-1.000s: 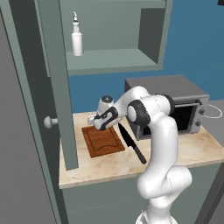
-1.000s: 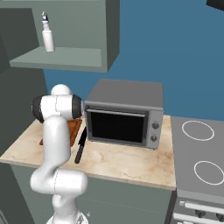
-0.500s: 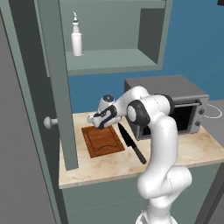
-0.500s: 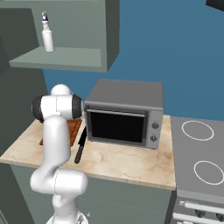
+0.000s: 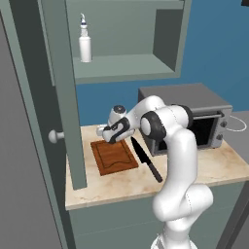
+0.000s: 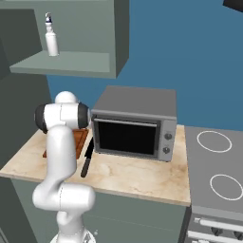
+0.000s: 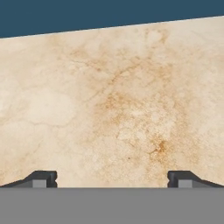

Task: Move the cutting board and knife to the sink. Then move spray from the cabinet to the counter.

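Gripper [image 5: 103, 131] held over the counter [image 7: 113, 100], fingers spread apart.
Cutting board [image 5: 114, 157] lies just below it; knife [image 5: 145, 158] beside the board; no writing is readable.

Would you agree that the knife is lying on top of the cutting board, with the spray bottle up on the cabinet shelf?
Not quite: the knife lies on the counter beside the cutting board, along its right edge, not on top of it. The left base view shows this. The spray bottle does stand up on the cabinet shelf.
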